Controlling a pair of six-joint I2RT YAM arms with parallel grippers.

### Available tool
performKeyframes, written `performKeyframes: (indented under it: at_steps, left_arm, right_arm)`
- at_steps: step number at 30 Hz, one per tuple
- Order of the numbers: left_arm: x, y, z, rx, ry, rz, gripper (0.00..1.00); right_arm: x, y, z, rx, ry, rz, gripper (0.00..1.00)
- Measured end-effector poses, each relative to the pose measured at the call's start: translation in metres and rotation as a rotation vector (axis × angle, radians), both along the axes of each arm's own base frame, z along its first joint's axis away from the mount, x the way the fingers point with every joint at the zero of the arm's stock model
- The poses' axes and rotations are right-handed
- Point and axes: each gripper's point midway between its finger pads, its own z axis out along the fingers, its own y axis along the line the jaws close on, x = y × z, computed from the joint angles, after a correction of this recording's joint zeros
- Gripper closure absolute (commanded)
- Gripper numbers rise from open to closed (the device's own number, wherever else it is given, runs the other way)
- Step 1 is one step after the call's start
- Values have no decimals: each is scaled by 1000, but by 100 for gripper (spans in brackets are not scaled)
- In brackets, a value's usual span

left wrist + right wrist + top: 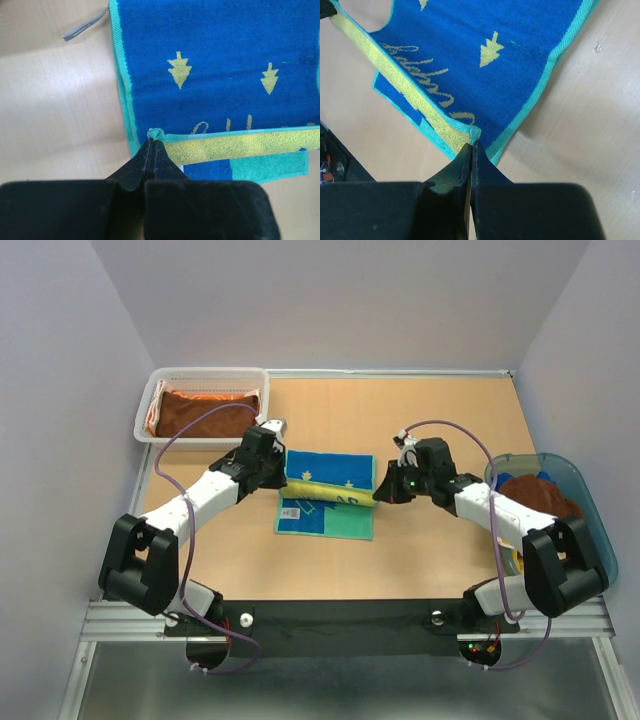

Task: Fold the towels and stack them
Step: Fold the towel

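Midway across the surface [430,560] the blue towel [328,495] lies half folded, its yellow-striped edge raised, the left tool [152,142] clamped on that edge's left corner and the right tool [471,145] clamped on the right corner, both pinching cloth.

Both arms stretch from their near-edge bases toward the middle, elbows out, the left arm [205,495] angled inward to the right and the right arm [485,502] inward to the left, each wrist low, each pair of jaws pinched together on a corner of the towel [330,472].
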Motion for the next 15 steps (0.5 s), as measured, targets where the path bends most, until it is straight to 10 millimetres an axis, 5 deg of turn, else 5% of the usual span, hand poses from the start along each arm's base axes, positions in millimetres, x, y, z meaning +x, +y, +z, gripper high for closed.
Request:
performKeyframes:
  at_steps: [4,8,15]
  left_arm:
    - [-2,-1,-2,2,5,-1,96]
    - [-9,0,-11,-1,35,9,70]
    - [-22,43,-23,98,69,166,43]
  right_arm:
    - [-1,0,-8,-9,24,1,96]
    - [-8,0,-18,-10,57,12,91]
    - [-35,-15,-43,-58,163,20,63]
